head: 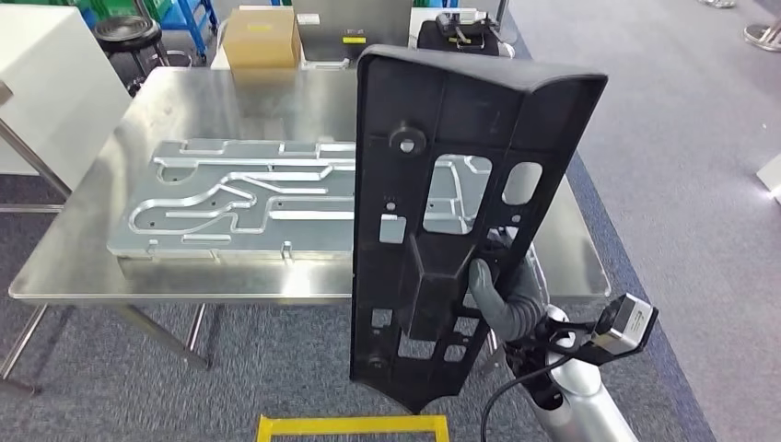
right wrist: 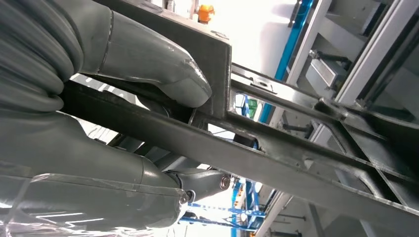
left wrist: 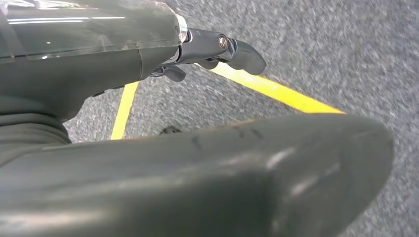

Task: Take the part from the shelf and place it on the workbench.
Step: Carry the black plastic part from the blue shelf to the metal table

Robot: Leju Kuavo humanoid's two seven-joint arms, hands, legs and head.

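Observation:
A long black plastic part (head: 442, 184) with several cut-outs stands upright in front of me, over the near edge of the steel workbench (head: 230, 101). My right hand (head: 502, 295) grips its lower right side, the thumb on the face toward me. In the right wrist view the thumb (right wrist: 148, 64) and the fingers clamp a rib of the part (right wrist: 276, 163). My left hand (left wrist: 217, 49) hangs over the carpet, holding nothing, with its dark fingers stretched out.
A machined aluminium fixture plate (head: 239, 198) lies across the middle of the workbench. A cardboard box (head: 262, 37) sits at its far edge, and a black stool (head: 124, 32) and a white cabinet (head: 46, 83) stand at the left. Yellow floor tape (head: 355, 425) runs in front of my feet.

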